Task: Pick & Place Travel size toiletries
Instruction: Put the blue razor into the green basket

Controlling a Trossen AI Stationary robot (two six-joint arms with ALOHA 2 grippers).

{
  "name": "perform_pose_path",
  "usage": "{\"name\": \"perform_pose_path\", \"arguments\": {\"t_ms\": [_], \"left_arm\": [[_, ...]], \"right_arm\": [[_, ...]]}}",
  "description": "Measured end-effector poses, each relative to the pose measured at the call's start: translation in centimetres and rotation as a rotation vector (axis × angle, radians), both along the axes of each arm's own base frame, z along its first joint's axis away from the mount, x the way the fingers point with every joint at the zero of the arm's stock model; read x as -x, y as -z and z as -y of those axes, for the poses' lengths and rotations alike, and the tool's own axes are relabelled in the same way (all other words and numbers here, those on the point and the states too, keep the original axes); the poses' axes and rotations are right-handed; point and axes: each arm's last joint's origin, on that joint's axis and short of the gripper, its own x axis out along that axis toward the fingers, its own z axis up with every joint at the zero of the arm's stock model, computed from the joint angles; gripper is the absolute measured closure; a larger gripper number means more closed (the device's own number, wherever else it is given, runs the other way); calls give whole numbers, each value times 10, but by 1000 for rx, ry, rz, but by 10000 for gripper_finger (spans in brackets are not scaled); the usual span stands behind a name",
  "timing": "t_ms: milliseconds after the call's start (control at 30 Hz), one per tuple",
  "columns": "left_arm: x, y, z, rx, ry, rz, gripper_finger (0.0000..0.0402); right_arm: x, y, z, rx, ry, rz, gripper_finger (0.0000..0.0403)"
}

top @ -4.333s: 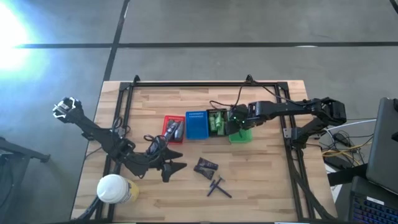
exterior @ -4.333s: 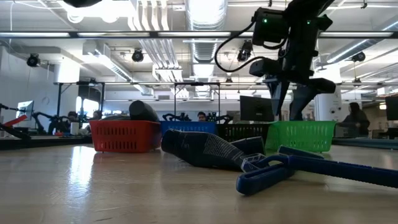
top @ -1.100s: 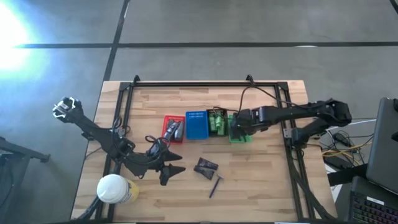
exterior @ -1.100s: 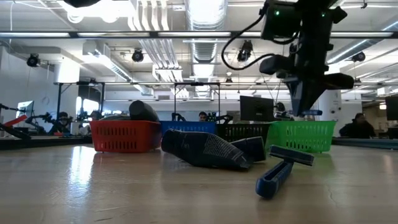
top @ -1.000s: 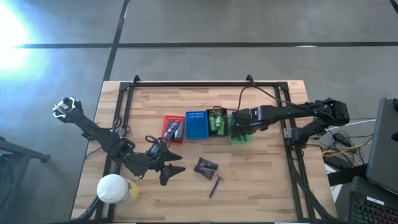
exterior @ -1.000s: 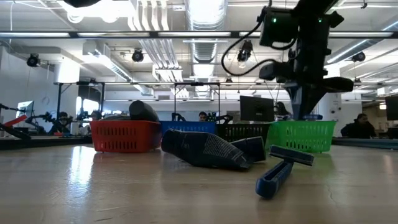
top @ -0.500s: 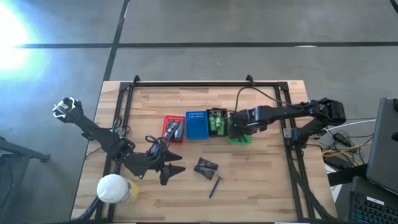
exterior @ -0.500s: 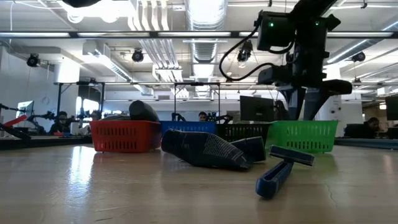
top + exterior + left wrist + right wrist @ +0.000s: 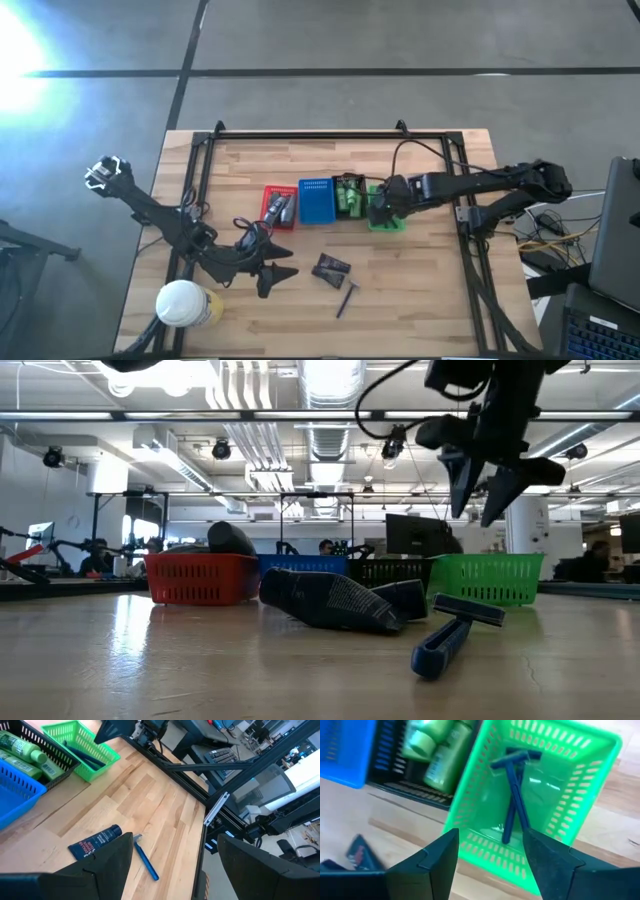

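Two blue sticks (image 9: 512, 795) are seen inside the green basket (image 9: 580, 800).
The right gripper (image 9: 478, 488) is held above it, fingers apart, empty.

The right gripper (image 9: 485, 485) hangs raised at mid-right, fingers apart and empty. The left gripper (image 9: 278, 272) waits near-left, fingers seemingly spread.

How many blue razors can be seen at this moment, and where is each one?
3. Two blue razors lie crossed inside the green basket, below the open right gripper. One razor lies on the table beside the dark packets.
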Motion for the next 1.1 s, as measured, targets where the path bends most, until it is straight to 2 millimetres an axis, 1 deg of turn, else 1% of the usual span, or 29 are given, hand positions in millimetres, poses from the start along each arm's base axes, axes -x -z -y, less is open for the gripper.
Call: {"name": "perform_pose_path", "arguments": {"t_ms": [167,300,567,733,833,933,1100], "left_arm": [[0,0,0,12,-4,0,108],[0,0,0,20,-3,0,108],[0,0,0,21,-4,-1,108],[0,0,0,21,-4,-1,108],[0,0,0,19,-3,-1,108],[0,0,0,10,0,-1,108],[0,0,0,8,2,-1,108]], "right_arm": [[-2,-11,-10,43,-21,41,178],[-5,-17,-20,47,-23,66,177],[-2,-19,-52,3,-47,96,189],[0,-18,-85,-72,-22,156,193],[-1,-16,-107,-113,-13,159,191],[-6,-12,-133,-150,-13,144,192],[-24,-4,-177,-193,-5,114,199]]}}
